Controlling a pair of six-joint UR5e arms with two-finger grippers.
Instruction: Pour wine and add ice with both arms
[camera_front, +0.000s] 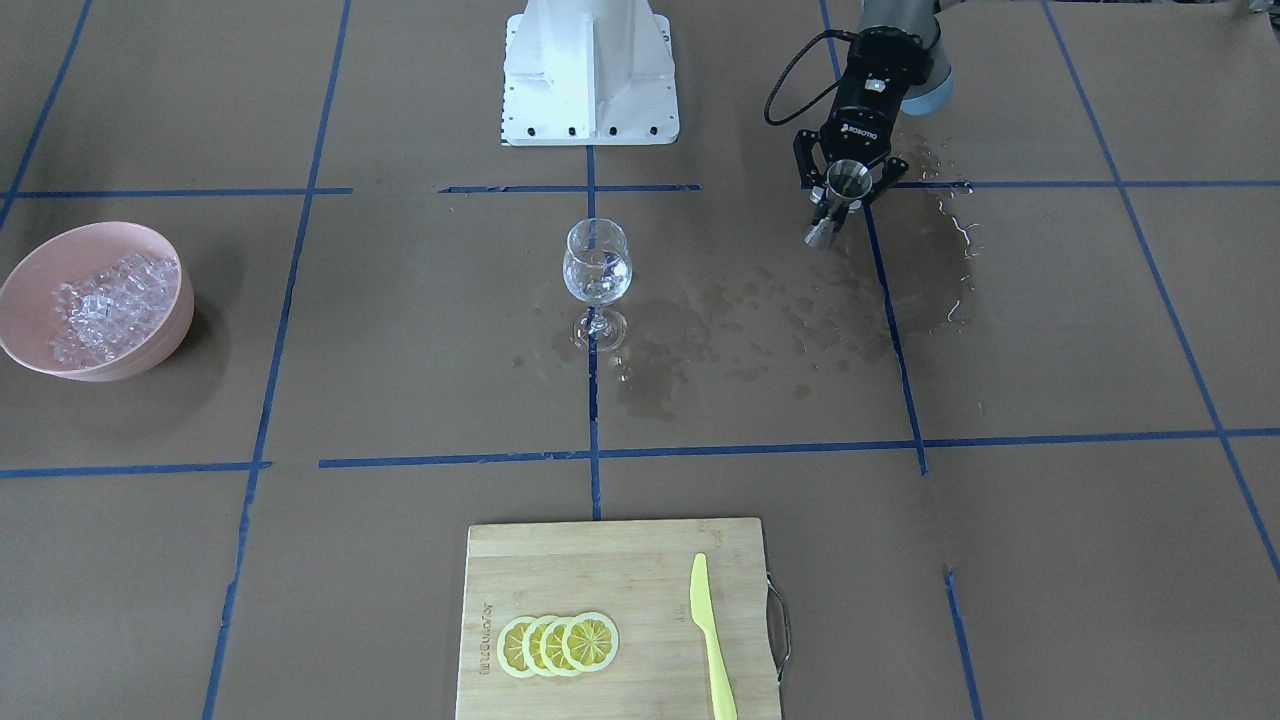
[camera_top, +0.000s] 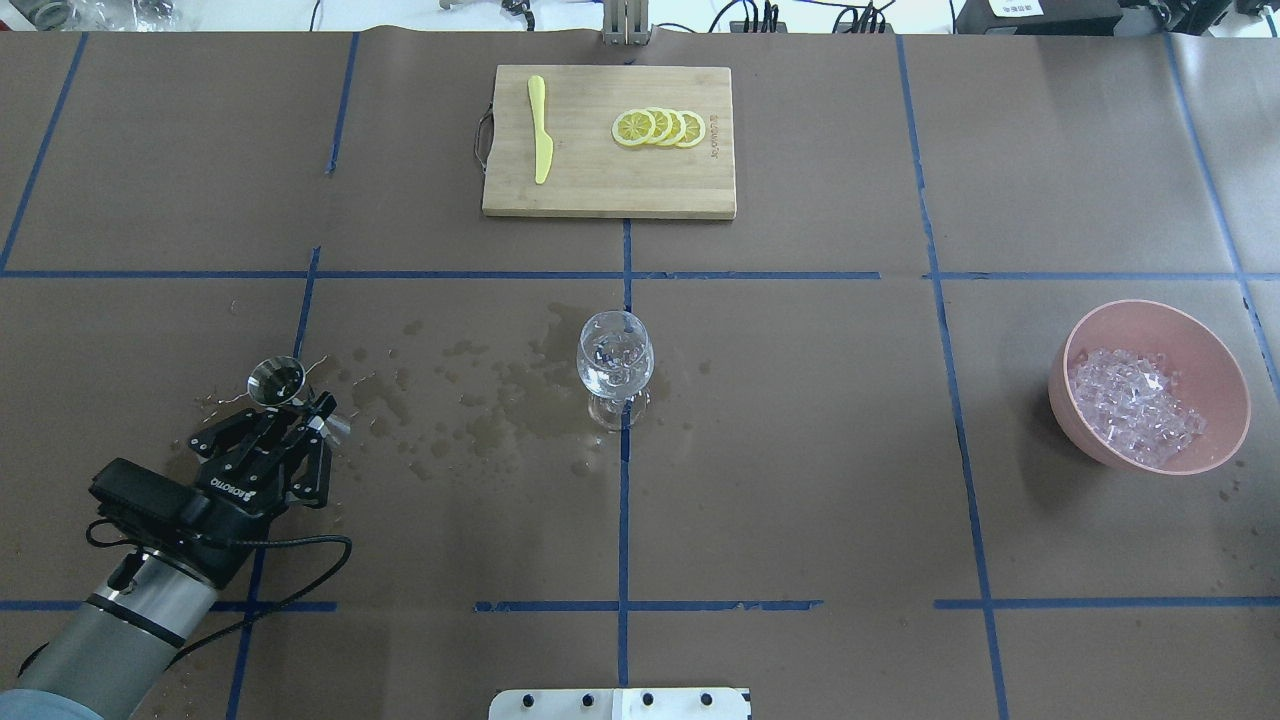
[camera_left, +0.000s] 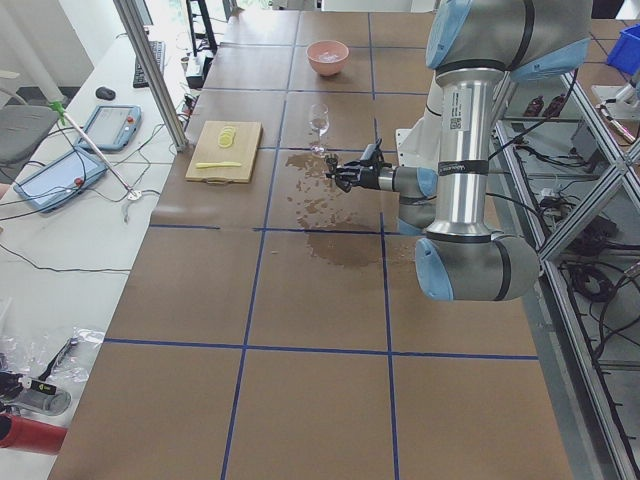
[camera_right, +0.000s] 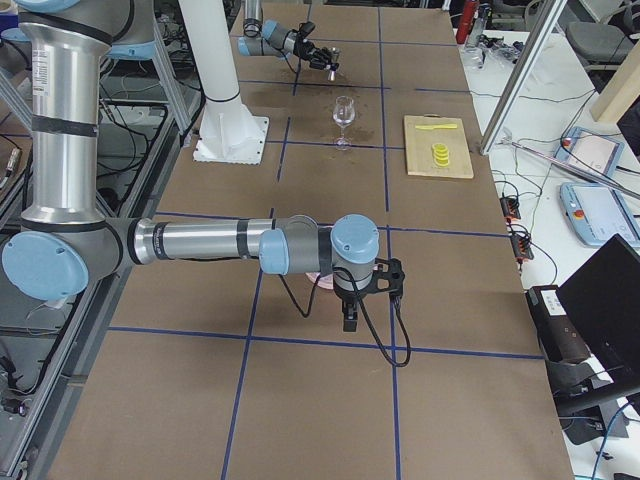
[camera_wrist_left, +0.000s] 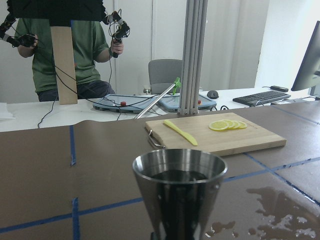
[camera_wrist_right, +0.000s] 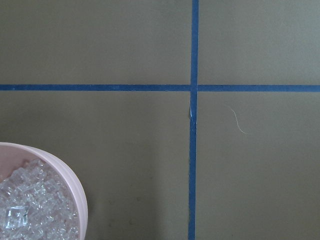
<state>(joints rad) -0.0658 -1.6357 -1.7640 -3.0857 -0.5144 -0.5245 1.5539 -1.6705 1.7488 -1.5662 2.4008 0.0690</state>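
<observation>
Steel jigger (camera_wrist_left: 180, 195) filled the L wrist view, pinched at its waist by the L gripper's (camera_top: 305, 408) fingers. Wet patches (camera_top: 500, 400) lay on the desk (camera_top: 800, 450) btwn it and the glass (camera_top: 615, 345), upright at centre w/ a little wine (camera_top: 613, 372). Far right, ice (camera_top: 1135, 405) heaped in pink bowl (camera_top: 1075, 345). R gripper (camera_right: 350, 318) hung near that bowl; its fingers wide open.

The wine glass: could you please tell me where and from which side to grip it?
Probably the stem of the wine glass, level from the robot's drier right side: it stands upright, stem thin, bowl round and wide.
</observation>
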